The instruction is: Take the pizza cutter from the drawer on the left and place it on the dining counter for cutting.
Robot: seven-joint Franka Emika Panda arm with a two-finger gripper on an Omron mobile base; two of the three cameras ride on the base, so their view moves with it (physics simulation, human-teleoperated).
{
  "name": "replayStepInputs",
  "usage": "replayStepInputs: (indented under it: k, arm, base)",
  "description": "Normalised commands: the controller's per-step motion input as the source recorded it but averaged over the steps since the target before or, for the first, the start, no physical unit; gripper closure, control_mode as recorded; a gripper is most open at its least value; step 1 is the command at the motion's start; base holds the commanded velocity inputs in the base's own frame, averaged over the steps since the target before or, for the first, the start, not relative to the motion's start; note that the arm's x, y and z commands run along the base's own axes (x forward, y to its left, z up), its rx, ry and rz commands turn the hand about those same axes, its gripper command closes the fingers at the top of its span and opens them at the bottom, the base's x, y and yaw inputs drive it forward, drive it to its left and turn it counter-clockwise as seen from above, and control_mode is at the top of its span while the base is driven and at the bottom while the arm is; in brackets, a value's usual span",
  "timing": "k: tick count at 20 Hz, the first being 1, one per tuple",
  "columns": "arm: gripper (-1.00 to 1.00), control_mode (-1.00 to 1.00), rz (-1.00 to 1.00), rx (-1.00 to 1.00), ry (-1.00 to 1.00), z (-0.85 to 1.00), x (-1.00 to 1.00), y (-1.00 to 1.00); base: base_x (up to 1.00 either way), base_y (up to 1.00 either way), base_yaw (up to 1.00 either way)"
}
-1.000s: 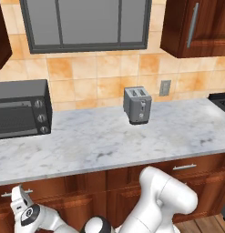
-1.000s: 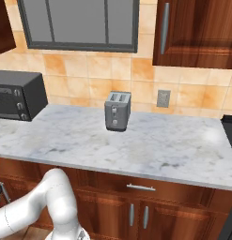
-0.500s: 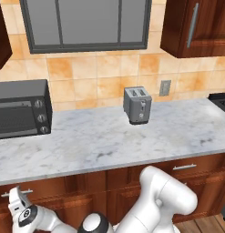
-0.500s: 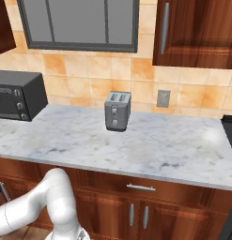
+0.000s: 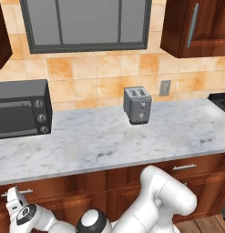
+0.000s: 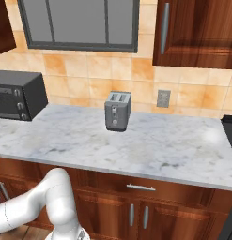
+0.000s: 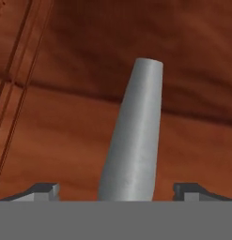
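Since a second ago, your gripper (image 5: 13, 196) has crept a little to the left at the lower left corner of the left base view, and the arm's elbow has shifted with it; the cameras and everything on the worktop are sitting as they were.

In the hand view you are looking straight at the drawer (image 7: 183, 70), its dark reddish-brown front running across the whole view, with the silver bar handle (image 7: 134, 136) lying between your two fingertips (image 7: 47, 191) and cut off at the bottom. The tips are standing wide apart on either side of the bar, not touching it as far as you can see, and they are holding nothing. In the left base view the same handle (image 5: 23, 192) is peeking out just beside the gripper, half hidden by it, below the worktop's front edge at its left end.

The pizza cutter is not visible to you; the drawer is looking closed, so you cannot tell where it is lying.

Further out, the marble worktop (image 5: 109, 141) is carrying a grey toaster (image 5: 137, 105) near the back edge at the middle and a black microwave (image 5: 20, 108) at the left end, cut off by the picture's edge. In the right base view the white arm (image 6: 37, 201) is hiding part of the lower cabinets.
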Motion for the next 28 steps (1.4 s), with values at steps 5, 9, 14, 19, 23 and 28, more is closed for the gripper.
replayStepInputs:
  k: [5, 9, 14, 19, 23, 28]
  arm:
    - [1.00, -1.00, 0.00, 0.00, -0.25, -0.49, 0.24, 0.00]
    - [1.00, -1.00, 0.00, 0.00, -0.24, -0.38, 0.32, 0.00]
    - [1.00, -1.00, 0.00, 0.04, -0.15, -0.26, 0.48, 0.00]
    - [1.00, -1.00, 0.00, 0.11, -0.04, -0.07, 0.39, 0.00]
    - [1.00, -1.00, -0.03, 0.18, -0.04, -0.01, 0.16, 0.00]
    - [1.00, -1.00, -0.06, 0.07, -0.20, -0.04, 0.09, 0.00]
  base:
    - [0.00, 0.00, 0.00]
    - [0.00, 0.00, 0.00]
    - [0.00, 0.00, 0.00]
    - [0.00, 0.00, 0.00]
    - [0.00, 0.00, 0.00]
    - [0.00, 0.00, 0.00]
